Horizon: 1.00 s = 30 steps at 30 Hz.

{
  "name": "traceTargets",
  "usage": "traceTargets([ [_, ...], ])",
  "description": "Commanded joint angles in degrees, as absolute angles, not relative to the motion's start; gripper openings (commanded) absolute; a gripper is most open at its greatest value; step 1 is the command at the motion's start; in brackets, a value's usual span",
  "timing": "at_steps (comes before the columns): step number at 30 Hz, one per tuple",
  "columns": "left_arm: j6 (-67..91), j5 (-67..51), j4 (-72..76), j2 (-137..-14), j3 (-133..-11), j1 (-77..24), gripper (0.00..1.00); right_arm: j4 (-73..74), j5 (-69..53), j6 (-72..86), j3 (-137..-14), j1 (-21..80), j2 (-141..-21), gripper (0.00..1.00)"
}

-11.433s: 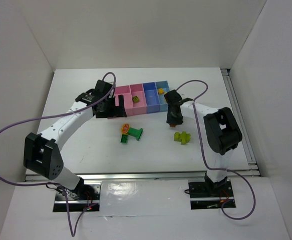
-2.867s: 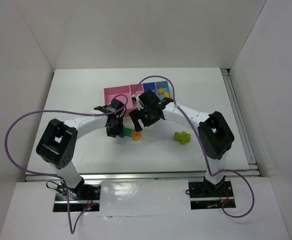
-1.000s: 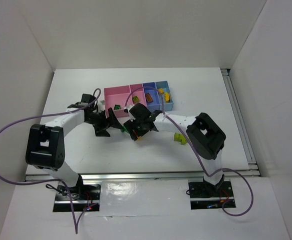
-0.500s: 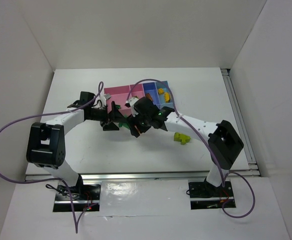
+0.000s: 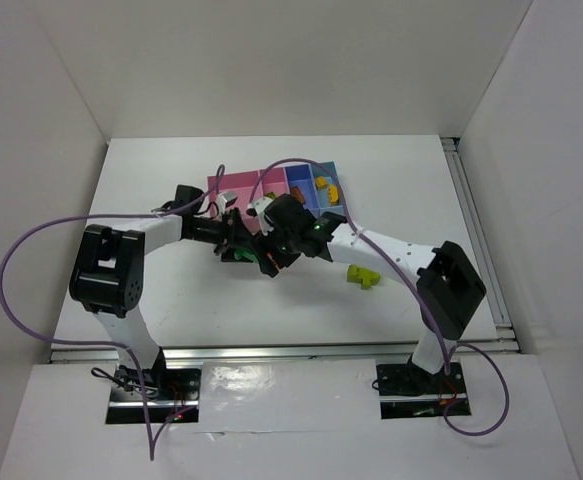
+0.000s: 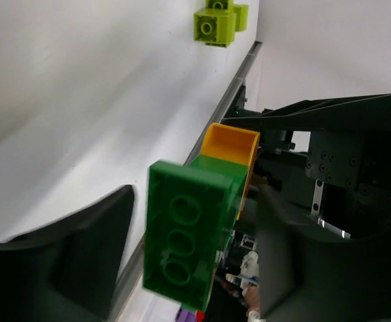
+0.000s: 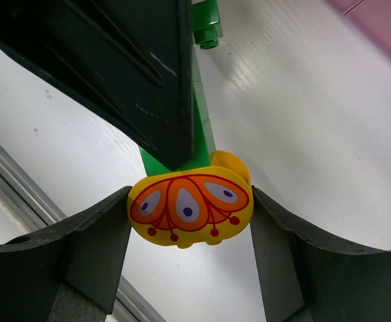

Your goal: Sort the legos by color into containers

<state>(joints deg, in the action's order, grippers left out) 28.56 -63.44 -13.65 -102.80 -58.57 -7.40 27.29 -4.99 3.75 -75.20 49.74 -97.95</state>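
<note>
On the bench (image 5: 151,190), the containers (image 5: 277,190) sit toward the far edge; just nearer, the left end effector (image 6: 182,255) is closing around the dark green lego (image 6: 188,231) and the right end effector (image 7: 188,208) pinches its attached yellow flower piece (image 7: 190,204); a lime lego (image 5: 362,275) lies toward the right edge

Dark green brick (image 6: 188,245); yellow piece (image 7: 190,206) with orange-red petal pattern.
</note>
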Motion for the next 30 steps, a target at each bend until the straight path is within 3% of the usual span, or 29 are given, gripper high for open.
traceTargets([
  [1, 27.1, -66.9, -10.9, -103.3, -60.9, -8.3, 0.69, 27.5, -5.2, 3.2, -78.2, 50.4, -96.7, 0.54],
  [4, 27.8, -67.6, -10.9, -103.3, -61.5, -8.3, 0.51, 28.1, -5.2, 3.2, -78.7, 50.4, -97.3, 0.54],
  [5, 27.8, -68.1, -10.9, -103.9, -62.0, -8.3, 0.37, 28.1, -4.5, 3.2, -78.7, 50.4, -97.3, 0.54],
  [8, 27.2, -68.6, -10.9, -103.9, -62.7, -8.3, 0.19, 28.1, -3.7, 3.2, -78.7, 50.4, -97.8, 0.54],
  [9, 26.5, -68.6, -12.5, -103.9, -63.3, -8.3, 0.09, 28.6, -3.7, 3.2, -78.7, 50.4, -97.8, 0.54],
  [11, 26.5, -67.9, -13.6, -104.5, -63.9, -8.3, 0.0, 28.7, -2.3, 3.2, -78.7, 50.4, -97.8, 0.54],
  [22, 30.1, -48.7, -16.9, -101.3, -63.5, -5.4, 0.0, 27.6, -0.4, 5.5, -76.4, 50.4, -97.3, 0.53],
  [30, 29.4, -45.7, -19.4, -100.8, -64.8, -3.8, 0.0, 27.6, 1.5, 6.1, -75.8, 49.7, -97.3, 0.53],
])
